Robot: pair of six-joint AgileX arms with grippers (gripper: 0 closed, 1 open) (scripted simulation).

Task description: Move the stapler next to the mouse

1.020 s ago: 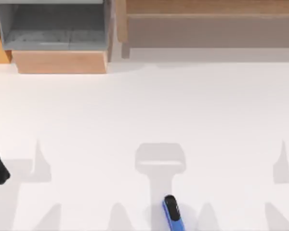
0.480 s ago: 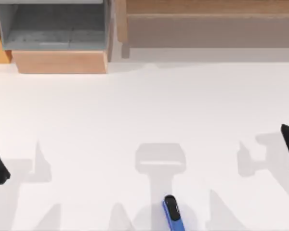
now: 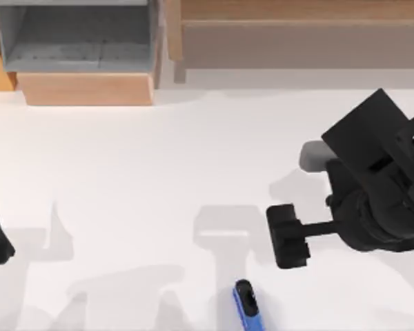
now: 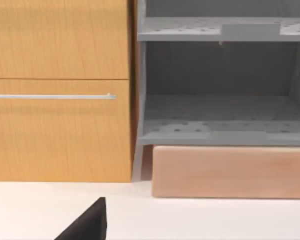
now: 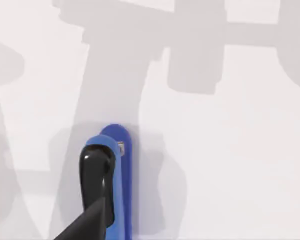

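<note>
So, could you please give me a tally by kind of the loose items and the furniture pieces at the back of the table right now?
Stapler: 1
Wooden cabinet: 1
Grey shelf unit: 1
Light wooden block: 1
Long wooden shelf: 1
Total: 5

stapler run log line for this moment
stapler: table's near edge, untouched | right gripper: above table, right of stapler | left arm: parked at left edge
</note>
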